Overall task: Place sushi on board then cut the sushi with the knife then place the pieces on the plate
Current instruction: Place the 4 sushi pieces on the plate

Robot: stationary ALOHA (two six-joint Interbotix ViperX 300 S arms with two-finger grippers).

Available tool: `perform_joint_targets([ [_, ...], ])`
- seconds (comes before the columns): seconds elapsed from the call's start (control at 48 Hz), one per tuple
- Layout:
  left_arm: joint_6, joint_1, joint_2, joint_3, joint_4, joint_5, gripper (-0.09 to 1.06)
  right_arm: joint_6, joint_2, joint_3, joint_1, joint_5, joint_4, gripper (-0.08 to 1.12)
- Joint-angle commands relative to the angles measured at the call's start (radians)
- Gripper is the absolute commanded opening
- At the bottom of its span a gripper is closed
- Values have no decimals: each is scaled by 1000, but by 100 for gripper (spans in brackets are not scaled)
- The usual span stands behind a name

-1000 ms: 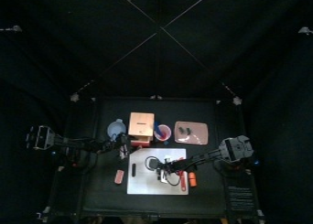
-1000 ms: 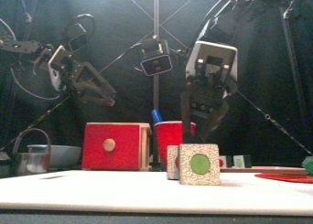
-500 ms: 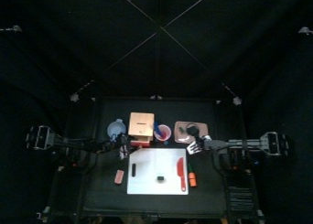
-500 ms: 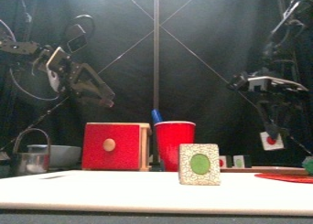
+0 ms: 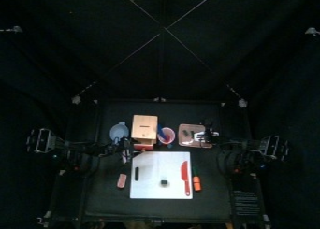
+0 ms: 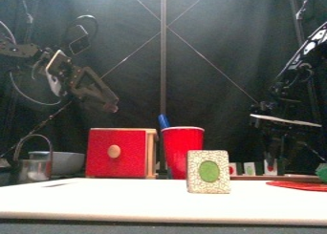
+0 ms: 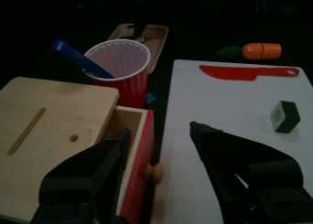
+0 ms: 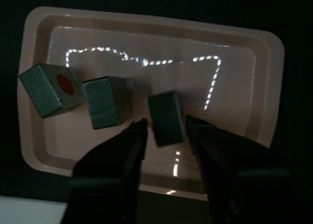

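Three sushi pieces (image 8: 106,102) lie side by side on the pink tray (image 8: 239,90), the right claw (image 8: 169,129) open and empty just above them. One more piece (image 5: 166,182) stands on the white board (image 5: 150,167) near the red knife (image 5: 188,173). The left claw (image 7: 159,134), open and empty, hangs over the wooden box (image 7: 55,127) beside the red cup (image 7: 119,68). An orange toy (image 7: 261,50) lies on the desk (image 5: 103,191) off the board's right edge.
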Motion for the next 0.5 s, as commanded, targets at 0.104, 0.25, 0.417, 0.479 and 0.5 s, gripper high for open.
perform_joint_targets([
  [0.104,-2,-2,-3,-9,0,-5,89,-3,-152,-43,141,146,46,94],
  [0.25,-2,-3,-3,-14,0,-5,89,-75,-204,-103,532,121,58,94],
  [0.417,0,-3,-3,-37,5,-6,89,-397,83,-356,693,60,202,94],
  [0.479,-2,-3,-5,-40,3,-5,89,-545,199,-477,709,38,265,94],
  [0.5,-2,-3,-3,-40,3,-5,89,-589,229,-512,712,38,288,94],
])
